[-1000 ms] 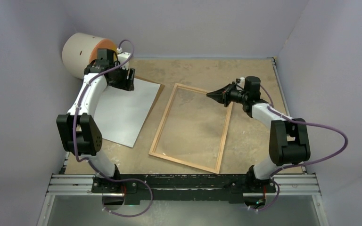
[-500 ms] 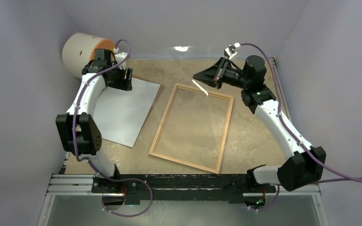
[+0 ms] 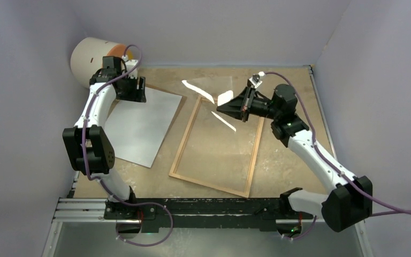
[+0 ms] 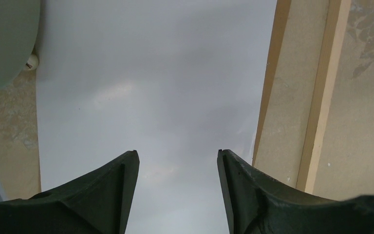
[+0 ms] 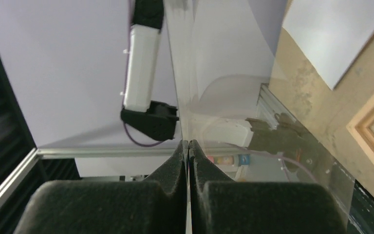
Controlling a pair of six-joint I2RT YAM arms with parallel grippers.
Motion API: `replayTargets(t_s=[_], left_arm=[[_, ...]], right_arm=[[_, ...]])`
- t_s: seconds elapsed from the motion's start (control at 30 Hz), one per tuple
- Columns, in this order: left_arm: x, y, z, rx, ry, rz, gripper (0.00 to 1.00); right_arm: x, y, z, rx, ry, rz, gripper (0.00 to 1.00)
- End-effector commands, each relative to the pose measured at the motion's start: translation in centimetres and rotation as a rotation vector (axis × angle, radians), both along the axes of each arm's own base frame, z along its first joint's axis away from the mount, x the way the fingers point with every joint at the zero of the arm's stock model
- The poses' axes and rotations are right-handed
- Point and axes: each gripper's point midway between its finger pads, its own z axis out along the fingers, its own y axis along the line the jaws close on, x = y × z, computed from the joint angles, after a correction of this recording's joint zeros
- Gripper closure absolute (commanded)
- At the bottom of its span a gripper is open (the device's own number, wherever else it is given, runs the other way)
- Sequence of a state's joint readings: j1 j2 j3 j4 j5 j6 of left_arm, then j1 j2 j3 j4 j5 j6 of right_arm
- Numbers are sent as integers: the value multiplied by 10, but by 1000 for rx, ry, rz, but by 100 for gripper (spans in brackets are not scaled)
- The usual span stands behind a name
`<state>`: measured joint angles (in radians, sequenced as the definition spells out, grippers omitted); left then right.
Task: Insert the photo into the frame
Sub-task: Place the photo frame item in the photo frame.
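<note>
The photo (image 3: pixel 142 126) is shown lying flat, plain white back uppermost, on a brown backing board (image 3: pixel 177 110) at the left of the table (image 3: pixel 289 96), just beside the frame (image 3: pixel 208 184) and outside it. As a large thin print, it is judged light and flexible. It is likely to sag or crease if lifted by one corner alone, and to slide on the board if merely pressed. A hold is best taken at an edge, where a finger can be worked beneath the sheet. The far edge, close under the left gripper (image 3: pixel 135 95), is the nearest candidate. The left gripper is seen with its jaws parted to a moderate width and nothing between them. In the left wrist view the photo (image 4: pixel 151 97) fills the field beyond the fingertips (image 4: pixel 121 175), with the backing board (image 4: pixel 292 97) showing along the right. Whether the tips touch the paper cannot be told. The right gripper (image 3: pixel 220 110) is closed on a clear pane (image 3: pixel 199 90), which is held raised and tilted over the far end of the frame, well apart from the photo. In the right wrist view the clear pane (image 5: pixel 224 73) is seen spreading broadly, pinched between the shut fingers (image 5: pixel 175 165). The photo is judged not yet taken up.
</note>
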<state>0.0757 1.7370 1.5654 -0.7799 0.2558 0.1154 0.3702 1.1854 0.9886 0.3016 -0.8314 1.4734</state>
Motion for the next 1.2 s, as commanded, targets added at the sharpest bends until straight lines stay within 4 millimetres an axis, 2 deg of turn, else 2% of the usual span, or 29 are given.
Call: replayTargets(t_s=[0.0, 0.1, 0.2, 0.37, 0.53, 0.67, 0.8, 0.9, 1.0, 1.03, 1.13, 1.17], left_arm=[[11, 11, 17, 26, -64, 47, 36], [10, 20, 17, 70, -67, 64, 36], [7, 24, 16, 90, -68, 60, 36], [-4, 14, -2, 67, -22, -14, 37], [-25, -26, -26, 53, 43, -186, 37], [-49, -79, -52, 46, 96, -356, 37], [-69, -101, -86, 71, 175, -452, 37], [-76, -104, -108, 121, 205, -484, 36], [-77, -103, -118, 147, 215, -492, 36], [-77, -103, -120, 149, 218, -494, 36], [-79, -105, -123, 153, 225, -506, 36], [-81, -105, -124, 155, 228, -508, 36]], right_arm=[[15, 4, -52, -40, 82, 13, 100], [35, 0, -93, -113, 100, -33, 100], [55, -10, -122, -195, 75, -91, 100], [78, -30, -164, -342, 6, -158, 100], [89, -47, -208, -412, 31, -185, 100], [94, -52, -239, -455, 65, -180, 100], [89, -59, -271, -490, 138, -174, 81], [82, -65, -290, -527, 186, -174, 60], [79, -72, -304, -587, 219, -178, 42], [80, -75, -306, -611, 219, -183, 29], [79, -84, -312, -688, 228, -189, 3], [78, -87, -312, -711, 228, -190, 1]])
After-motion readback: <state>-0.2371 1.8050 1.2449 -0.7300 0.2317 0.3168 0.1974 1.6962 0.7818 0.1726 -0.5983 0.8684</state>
